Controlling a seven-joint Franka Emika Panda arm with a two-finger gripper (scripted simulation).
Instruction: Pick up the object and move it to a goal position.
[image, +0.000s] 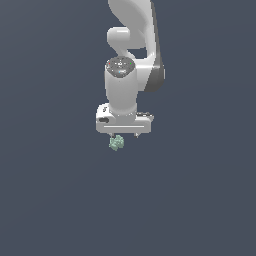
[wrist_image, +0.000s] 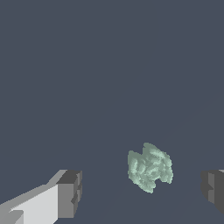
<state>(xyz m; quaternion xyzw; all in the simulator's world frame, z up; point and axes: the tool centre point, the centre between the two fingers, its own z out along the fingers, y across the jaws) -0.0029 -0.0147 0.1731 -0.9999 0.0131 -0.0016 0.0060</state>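
So from where I'm standing the whole thing comes down to one little offset: the object (wrist_image: 150, 167), that lumpy pale mint-green crumb, sits between the two fingers (wrist_image: 70, 194) of the gripper (wrist_image: 142, 192), but not in the middle of the gap. In the wrist view there's a fair bit of empty space between it and the finger with the pale body showing, and noticeably less to the other dark pad that's mostly cut off at the frame edge, so it's nearer that second one. The claw is spread wide, nothing touching the lump on either side that I can see. From the exterior view the gripper (image: 125, 135) hangs pointing straight down off the arm (image: 135, 55) and the object (image: 116, 143) peeks out just below the hand, toward the exterior view's left end of it, which fits the off-centre read. I honestly can't tell how far the fingertips are above or level with the thing, the floor is one flat dark grey and gives no depth cue. The lump itself is roughly as tall as it is wide, maybe a touch longer one way, so I wouldn't fuss about lining up with any long axis. My guess is closing now would have one pad reach it first and nudge it sideways before the pinch settles, fine if it slides, annoying if it rolls
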